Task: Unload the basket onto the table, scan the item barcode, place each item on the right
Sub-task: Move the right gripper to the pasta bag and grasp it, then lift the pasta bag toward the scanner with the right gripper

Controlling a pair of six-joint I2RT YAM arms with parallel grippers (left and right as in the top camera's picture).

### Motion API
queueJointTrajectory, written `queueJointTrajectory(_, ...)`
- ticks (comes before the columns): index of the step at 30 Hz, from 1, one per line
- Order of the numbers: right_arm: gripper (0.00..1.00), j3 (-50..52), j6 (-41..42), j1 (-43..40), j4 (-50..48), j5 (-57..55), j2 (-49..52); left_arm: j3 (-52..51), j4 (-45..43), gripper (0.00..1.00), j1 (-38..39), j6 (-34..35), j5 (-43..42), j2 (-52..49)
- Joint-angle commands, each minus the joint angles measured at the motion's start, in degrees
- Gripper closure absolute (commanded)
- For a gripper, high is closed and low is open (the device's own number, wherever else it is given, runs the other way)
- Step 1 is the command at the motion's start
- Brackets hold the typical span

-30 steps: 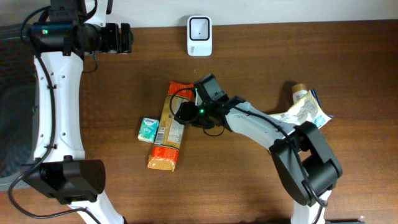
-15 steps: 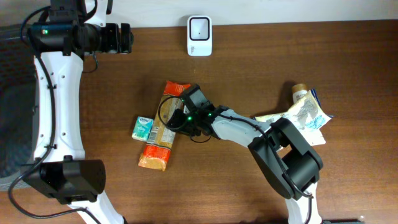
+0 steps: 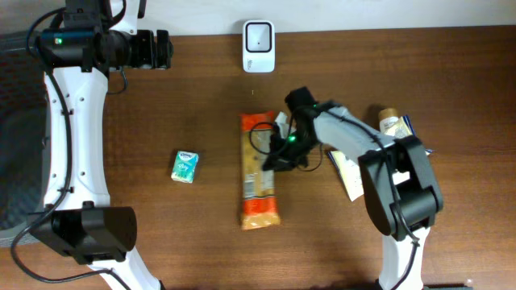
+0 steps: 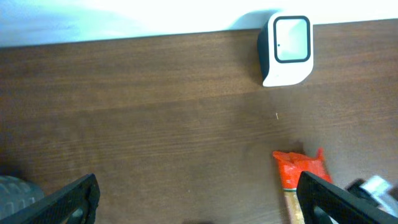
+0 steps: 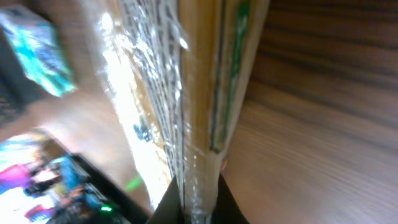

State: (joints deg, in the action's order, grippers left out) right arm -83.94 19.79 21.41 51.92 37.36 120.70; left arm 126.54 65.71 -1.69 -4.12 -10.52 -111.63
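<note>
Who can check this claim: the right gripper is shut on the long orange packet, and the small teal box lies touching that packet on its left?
Not quite. The right gripper is shut on the long orange packet, but the small teal box lies well apart from that packet on its left, not touching it. The overhead view shows the gap.

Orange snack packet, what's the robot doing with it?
The right gripper has pinched shut on the long orange snack packet in the middle of the table. The white scanner waits at the far edge. The left gripper is open and holds nothing. A small teal box lies to one side.
</note>
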Motion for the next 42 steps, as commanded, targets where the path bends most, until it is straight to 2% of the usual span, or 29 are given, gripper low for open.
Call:
queueJointTrajectory(1, 0.96, -12.33, -10.62, 2.14, 12.68, -20.85, -2.10, 0.26, -0.07, 0.01, -0.09, -0.94, -0.20, 0.92)
queueJointTrajectory(4, 0.96, -17.57, -10.54, 6.45, 19.26, -32.68, -2.10, 0.26, -0.09, 0.01, -0.09, -0.92, -0.20, 0.92)
queueJointTrajectory(7, 0.95, -17.53, -9.84, 10.56, 19.28, -34.53, -1.40, 0.26, -0.07, 0.01, -0.09, -0.92, -0.17, 0.92)
queueJointTrajectory(8, 0.92, -17.49, -9.86, 11.30, 19.15, -34.77, -1.01, 0.26, -0.09, 0.01, -0.09, -0.92, -0.20, 0.92)
queueJointTrajectory(9, 0.79, -17.42, -9.86, 11.98, 18.67, -34.64, -0.15, 0.26, -0.09, 0.01, -0.09, -0.92, -0.20, 0.92)
queueJointTrajectory(12, 0.56, -17.42, -9.90, 12.33, 17.84, -34.58, 2.05, 0.26, -0.09, 0.01, -0.09, -0.92, -0.17, 0.92)
queueJointTrajectory(14, 0.35, -17.42, -10.29, 11.93, 17.49, -34.36, 3.43, 0.26, -0.09, 0.01, -0.09, -0.92, -0.17, 0.92)
queueJointTrajectory(16, 0.18, -17.38, -12.87, 11.78, 16.74, -33.05, 4.00, 0.26, -0.09, 0.01, -0.09, -0.92, -0.20, 0.92)
queueJointTrajectory(19, 0.10, -17.35, -16.87, 11.06, 15.13, -28.63, 5.18, 0.26, -0.09, 0.01, -0.09, -0.92, -0.17, 0.92)
queueJointTrajectory(23, 0.09, -17.35, -19.45, 9.01, 14.88, -26.32, 6.78, 0.26, -0.09, 0.01, -0.09, -0.92, -0.17, 0.92)
queueJointTrajectory(25, 0.09, -17.33, -22.69, 6.64, 14.86, -20.98, 7.10, 0.26, -0.07, 0.01, -0.09, -0.92, -0.20, 0.92)
queueJointTrajectory(29, 0.19, -17.16, -26.51, 0.92, 14.93, -11.17, 7.13, 0.26, -0.07, 0.01, -0.09, -0.92, -0.17, 0.92)
queueJointTrajectory(31, 0.21, -16.44, -29.49, -0.37, 14.88, -6.47, 7.13, 0.26, -0.07, 0.01, -0.09, -0.92, -0.17, 0.92)
queueJointTrajectory(38, 0.22, -11.54, -30.51, 0.94, 12.66, -5.84, 7.15, 0.26, -0.07, 0.01, -0.09, -0.92, -0.17, 0.92)
queueJointTrajectory(40, 0.27, -9.90, -30.49, 1.18, 11.74, -5.84, 7.13, 0.26, -0.09, 0.01, -0.09, -0.92, -0.20, 0.92)
queueJointTrajectory(42, 0.44, -8.70, -30.45, 1.05, 11.02, -5.81, 7.15, 0.26, -0.09, 0.01, -0.09, -0.94, -0.20, 0.92)
